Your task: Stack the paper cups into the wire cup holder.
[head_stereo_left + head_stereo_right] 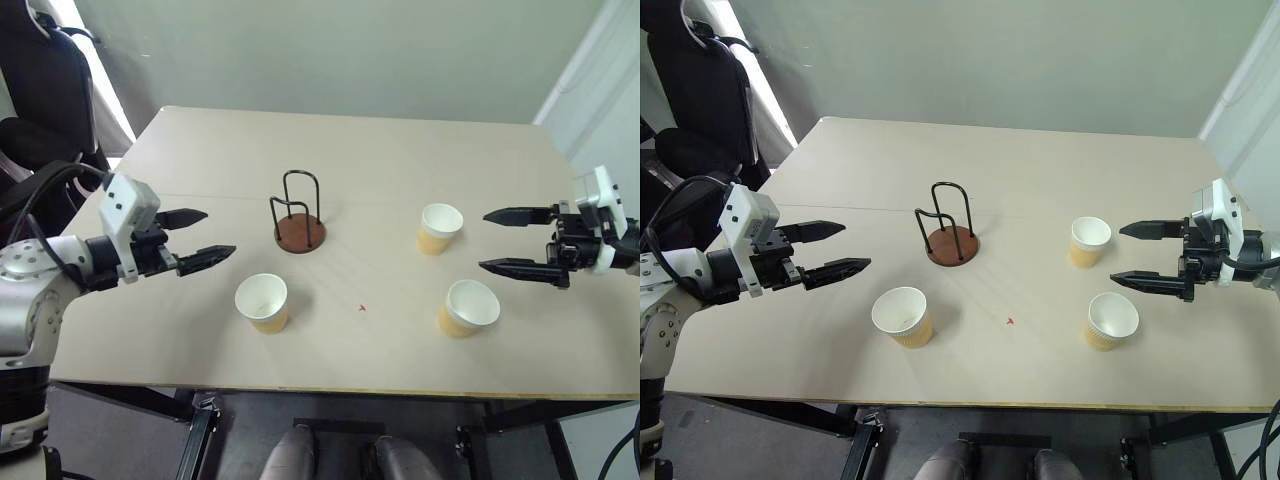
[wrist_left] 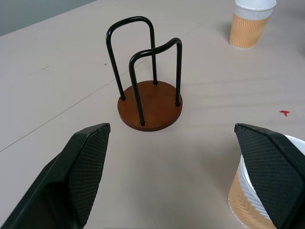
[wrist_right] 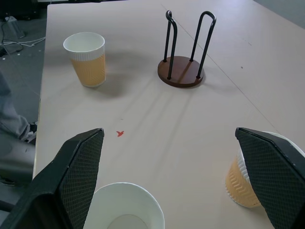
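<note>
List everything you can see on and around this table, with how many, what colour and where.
paper cups: three, tan with white rims, upright; one near the left front, two on the right, one behind the other
wire cup holder: one, black wire on a red-brown disc, centre, no cup in it
red mark: one, on the tabletop between the cups
table: one, beige
chair: one, black, far left
left hand: black fingers, open, holding nothing
right hand: black fingers, open, holding nothing

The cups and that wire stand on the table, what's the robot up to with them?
Nothing is held yet. The wire cup holder stands empty near the middle of the table. Three paper cups stand upright and apart: one near the left gripper, two near the right gripper. Both grippers hover open above the table.
</note>
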